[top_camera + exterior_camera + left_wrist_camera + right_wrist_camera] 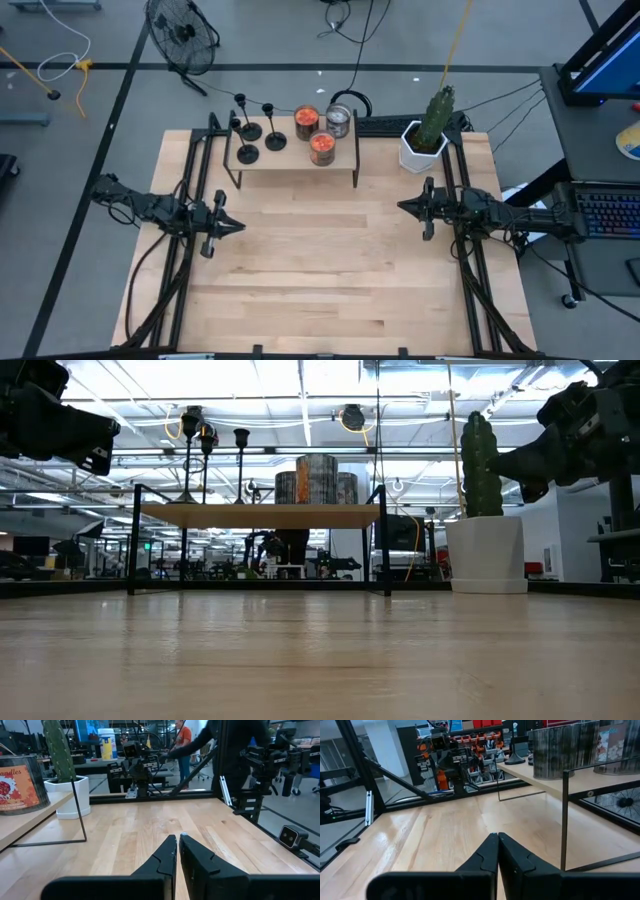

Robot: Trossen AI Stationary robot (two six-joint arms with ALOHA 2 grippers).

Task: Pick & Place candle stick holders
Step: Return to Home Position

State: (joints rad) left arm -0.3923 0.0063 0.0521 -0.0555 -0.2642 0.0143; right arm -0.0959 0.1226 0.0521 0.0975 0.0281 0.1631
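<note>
Three black candle stick holders [248, 130] [275, 140] [247, 153] stand on their round bases on the left end of a small raised wooden shelf [290, 160] at the table's far side; they also show in the low view [188, 455] [241, 460]. My left gripper [238, 227] is shut and empty over the table's left side, clear of the shelf. My right gripper [402, 207] is shut and empty over the right side. Both hang above the tabletop.
On the shelf stand two orange-filled jars [306, 122] [322, 148] and a silvery glass jar [339, 121]. A cactus in a white pot [427, 140] stands at the far right. Bare wooden tabletop [320, 270] lies between the arms and toward the near edge.
</note>
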